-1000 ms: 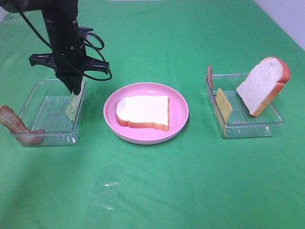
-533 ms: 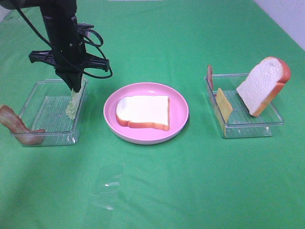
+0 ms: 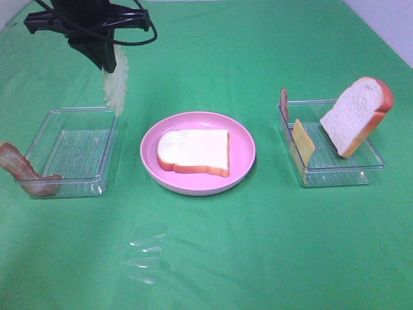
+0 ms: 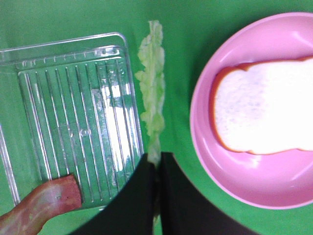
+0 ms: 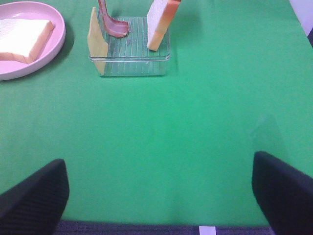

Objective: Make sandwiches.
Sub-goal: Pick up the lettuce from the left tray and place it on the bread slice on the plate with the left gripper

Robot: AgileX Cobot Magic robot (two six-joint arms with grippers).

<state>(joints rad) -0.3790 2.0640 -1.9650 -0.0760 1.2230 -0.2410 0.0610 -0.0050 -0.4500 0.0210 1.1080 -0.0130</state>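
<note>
Lettuce [image 3: 115, 87], frilly and pale, hangs pinched in left claw [image 4: 157, 160] (right claw [image 5: 159, 193] gapes wide).

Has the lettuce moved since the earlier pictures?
Yes. The lettuce went up out of the left tray and now hangs from the shut left hand, above the tray's far edge.

A pink plate [image 3: 244, 155] sits on the green cloth [image 3: 258, 258] between the left clear tray [image 3: 71, 152] and the right clear tray [image 3: 334, 166].

Lettuce [image 3: 116, 90] top hidden in left gripper [image 3: 108, 64].
</note>
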